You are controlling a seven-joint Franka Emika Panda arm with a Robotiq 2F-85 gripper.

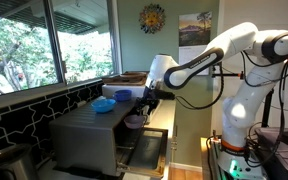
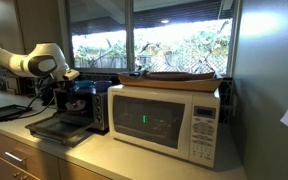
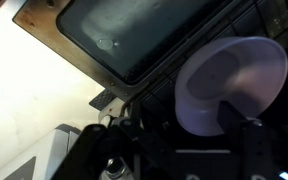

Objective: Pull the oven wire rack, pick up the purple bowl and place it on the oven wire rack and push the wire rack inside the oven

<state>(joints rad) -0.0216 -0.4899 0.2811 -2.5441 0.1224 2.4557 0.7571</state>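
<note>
The oven (image 1: 89,135) is standing open with its door (image 2: 59,128) down. The claw (image 1: 144,103) is hanging at its front, and the purple bowl (image 3: 229,85) is sitting right below the claw, by the oven wire rack (image 3: 269,20). The claw is letting go of the bowl. I think the bowl is being set down; next the rack is needing a gentle push inside. The tabletop (image 2: 134,165) is looking pale and smooth. Big windows (image 1: 44,45) are letting daylight in.
</note>
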